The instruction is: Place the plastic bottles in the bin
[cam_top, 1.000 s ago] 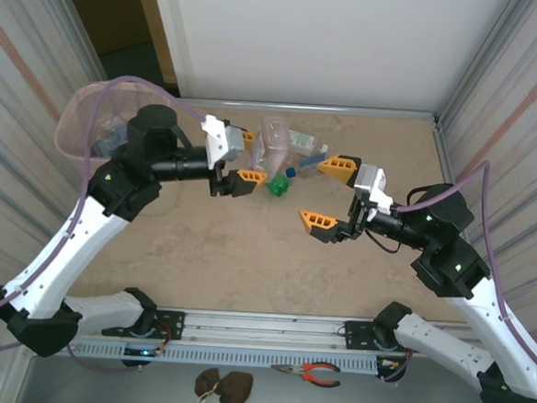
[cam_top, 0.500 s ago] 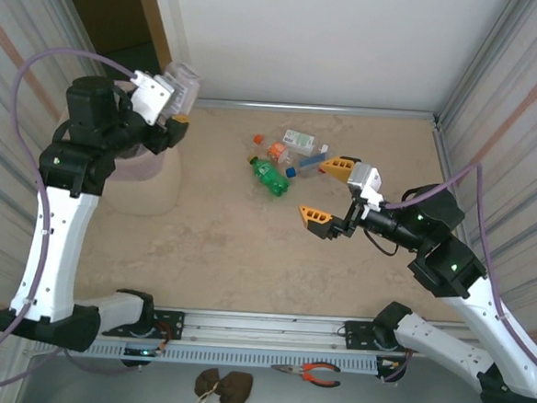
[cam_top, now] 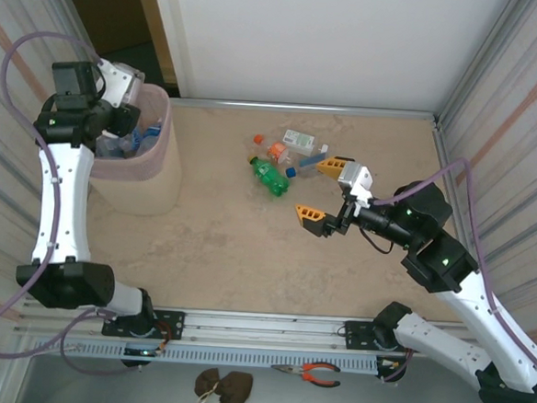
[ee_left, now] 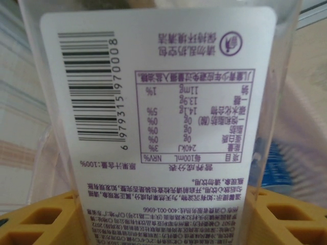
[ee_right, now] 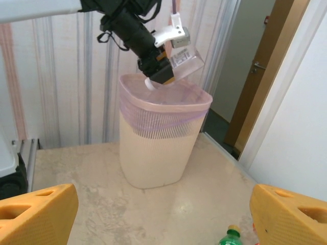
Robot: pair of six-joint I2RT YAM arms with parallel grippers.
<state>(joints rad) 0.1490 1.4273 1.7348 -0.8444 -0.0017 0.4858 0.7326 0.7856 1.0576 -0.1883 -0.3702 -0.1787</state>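
At far left, over the tall pale-pink translucent plastic bin (ee_right: 153, 153), the left gripper (ee_right: 164, 69) is clenched on a clear plastic bottle with a white printed label (ee_left: 163, 102), with its yellow fingers (ee_left: 59, 200) pressing both sides. The held bottle hangs above the rim, not yet released. Several deposited bottles (cam_top: 130, 141) lie inside the bin. At mid-table, a green plastic bottle (cam_top: 268, 176) and a small cluster of clear bottles with orange and blue caps (cam_top: 295, 148) lie on the beige table top (cam_top: 229, 245). Just right of them, the right gripper (cam_top: 323, 189) stands wide open and empty. Assessment: task well advanced, with one drop pending and roughly four bottles outstanding.
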